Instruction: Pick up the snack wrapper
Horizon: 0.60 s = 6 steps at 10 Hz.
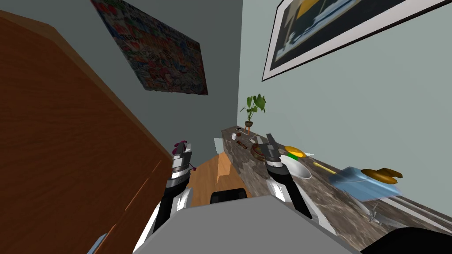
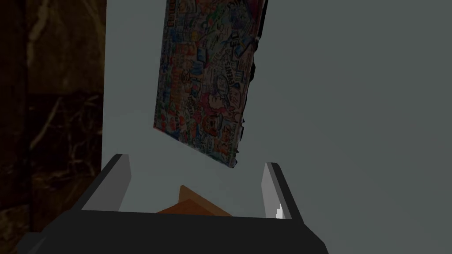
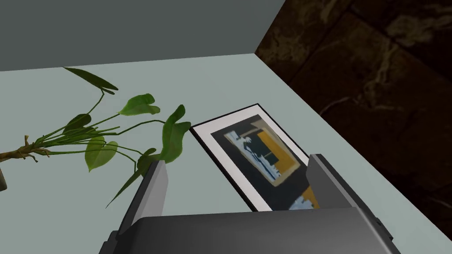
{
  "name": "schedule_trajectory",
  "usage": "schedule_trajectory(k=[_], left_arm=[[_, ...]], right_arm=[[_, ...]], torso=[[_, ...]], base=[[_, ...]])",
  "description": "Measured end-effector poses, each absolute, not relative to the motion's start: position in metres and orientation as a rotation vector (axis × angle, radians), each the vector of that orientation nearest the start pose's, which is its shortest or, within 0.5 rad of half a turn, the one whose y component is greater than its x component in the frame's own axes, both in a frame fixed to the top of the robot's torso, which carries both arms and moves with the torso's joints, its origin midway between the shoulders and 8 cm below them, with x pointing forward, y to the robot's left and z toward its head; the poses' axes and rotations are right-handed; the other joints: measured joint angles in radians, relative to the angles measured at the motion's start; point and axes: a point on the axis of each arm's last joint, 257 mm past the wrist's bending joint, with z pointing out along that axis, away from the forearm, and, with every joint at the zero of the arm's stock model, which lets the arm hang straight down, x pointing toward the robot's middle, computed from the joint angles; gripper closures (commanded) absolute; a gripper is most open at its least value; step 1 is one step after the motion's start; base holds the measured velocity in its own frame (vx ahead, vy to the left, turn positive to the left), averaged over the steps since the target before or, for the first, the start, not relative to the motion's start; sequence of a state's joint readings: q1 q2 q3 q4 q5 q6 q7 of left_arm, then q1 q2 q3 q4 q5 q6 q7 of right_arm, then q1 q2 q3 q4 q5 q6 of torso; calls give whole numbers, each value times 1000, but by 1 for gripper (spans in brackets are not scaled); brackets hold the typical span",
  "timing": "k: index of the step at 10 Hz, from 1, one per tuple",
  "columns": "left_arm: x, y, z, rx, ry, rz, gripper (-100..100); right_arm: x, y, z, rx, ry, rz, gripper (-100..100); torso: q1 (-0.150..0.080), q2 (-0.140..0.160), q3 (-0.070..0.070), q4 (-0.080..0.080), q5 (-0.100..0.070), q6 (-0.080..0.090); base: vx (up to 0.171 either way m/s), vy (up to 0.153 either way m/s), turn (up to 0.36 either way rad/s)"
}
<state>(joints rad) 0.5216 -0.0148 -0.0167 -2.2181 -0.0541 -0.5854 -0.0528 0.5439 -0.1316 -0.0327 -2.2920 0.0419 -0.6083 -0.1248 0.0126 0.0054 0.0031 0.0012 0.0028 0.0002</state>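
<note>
A small red-brown strip, which I take for the snack wrapper (image 1: 241, 144), lies on the dark marbled counter (image 1: 256, 174) along the right-hand wall. My right gripper (image 1: 270, 140) is raised over the counter, just right of and nearer than the wrapper, pointing up toward the wall. In the right wrist view its fingers (image 3: 237, 159) stand open and empty, with the leaves of a potted plant (image 3: 132, 128) beyond them. My left gripper (image 1: 183, 147) is held up over the floor beside a brown cabinet, open and empty (image 2: 195, 162).
On the counter stand a potted plant (image 1: 254, 106) in the far corner, a small white cup (image 1: 234, 136), a dark round dish (image 1: 257, 151), a yellow plate (image 1: 294, 152), a white bowl (image 1: 296, 167) and a blue object (image 1: 364, 184). A tall brown cabinet (image 1: 66, 154) walls off the left.
</note>
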Motion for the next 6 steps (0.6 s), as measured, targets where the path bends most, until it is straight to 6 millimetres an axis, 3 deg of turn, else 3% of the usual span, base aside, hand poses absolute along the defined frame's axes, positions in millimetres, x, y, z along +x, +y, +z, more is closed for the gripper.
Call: schedule_trajectory(k=[4,6], left_arm=[[341,270,6,-611,644,-1233,0],[341,270,6,-611,644,-1233,0]], right_arm=[[321,-257,4,482,804,1374,-100],[320,-252,-19,477,896,1364,-100]], torso=[[-2,-1,-1,0,0,0],[1,1,1,0,0,0]], base=[[-64,153,-65],[-98,200,-68]])
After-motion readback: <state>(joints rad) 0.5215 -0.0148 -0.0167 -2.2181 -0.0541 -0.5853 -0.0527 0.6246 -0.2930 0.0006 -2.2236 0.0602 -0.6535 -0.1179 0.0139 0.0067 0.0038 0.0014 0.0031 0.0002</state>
